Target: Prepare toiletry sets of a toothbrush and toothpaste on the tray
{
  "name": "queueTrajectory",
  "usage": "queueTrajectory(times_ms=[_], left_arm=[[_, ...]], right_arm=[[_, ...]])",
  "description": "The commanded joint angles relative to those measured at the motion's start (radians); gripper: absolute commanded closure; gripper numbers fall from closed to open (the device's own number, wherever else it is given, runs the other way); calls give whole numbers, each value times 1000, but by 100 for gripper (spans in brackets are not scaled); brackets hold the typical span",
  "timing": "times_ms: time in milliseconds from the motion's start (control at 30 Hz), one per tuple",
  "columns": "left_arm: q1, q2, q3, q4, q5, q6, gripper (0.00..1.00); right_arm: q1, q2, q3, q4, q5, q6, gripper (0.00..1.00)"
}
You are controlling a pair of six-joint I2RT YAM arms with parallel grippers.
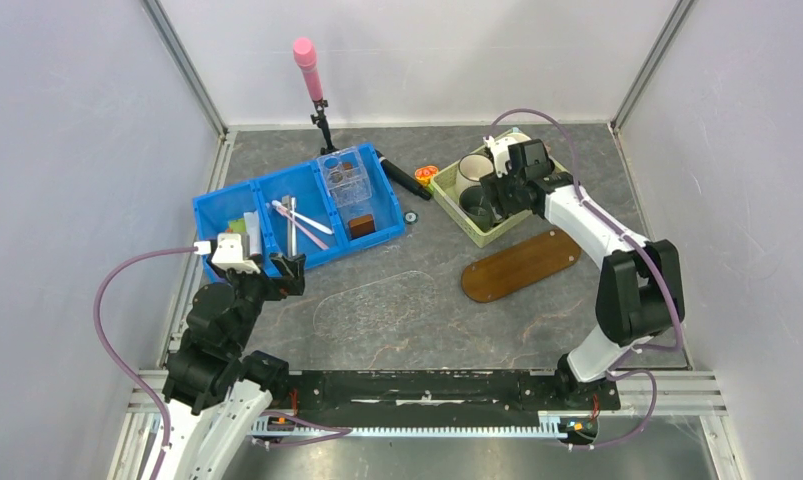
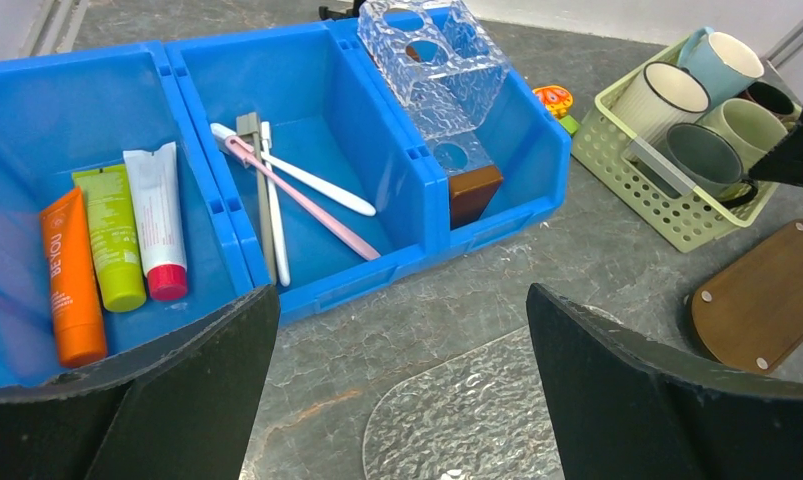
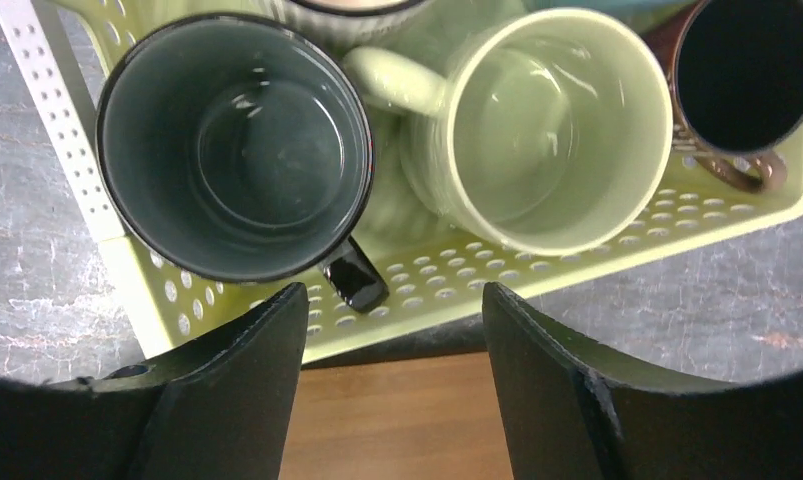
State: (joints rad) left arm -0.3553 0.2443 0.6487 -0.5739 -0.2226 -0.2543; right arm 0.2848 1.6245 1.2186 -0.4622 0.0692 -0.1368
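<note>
Hovering spread and empty, the right gripper [image 3: 392, 295] faces the dark mug [image 3: 237, 150], tray [image 3: 397, 425] beneath.

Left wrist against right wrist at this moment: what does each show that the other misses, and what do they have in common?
Left wrist only: the blue bin, with three tubes in one compartment, the toothbrushes in the next and a clear holder in the third.
Right wrist only: a straight-down look into the dark grey mug and the pale green mug, both empty inside.
Both: the green basket holding the mugs, and the wooden tray beside it.
</note>
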Motion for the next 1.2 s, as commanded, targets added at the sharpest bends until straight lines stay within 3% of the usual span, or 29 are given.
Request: queueTrajectory(times_ms=[0,200,433,1033,1167], left_arm=[[-3,6,-3,31,26,-12,0],[-4,7,-6,34,26,-11,0],[-3,9,-6,34,22,-9,0],[-4,7,-7,34,16,-7,0],[-7,4,-7,34,11,-6,0]], right_arm=[[-6,20,91,57,-96,-21,30],[-6,96,147,57,-102,24,35],[-6,152,143,65,-75,80,53],[0,187,72,123,-50,226,75],[5,163,61,102,-16,269,88]])
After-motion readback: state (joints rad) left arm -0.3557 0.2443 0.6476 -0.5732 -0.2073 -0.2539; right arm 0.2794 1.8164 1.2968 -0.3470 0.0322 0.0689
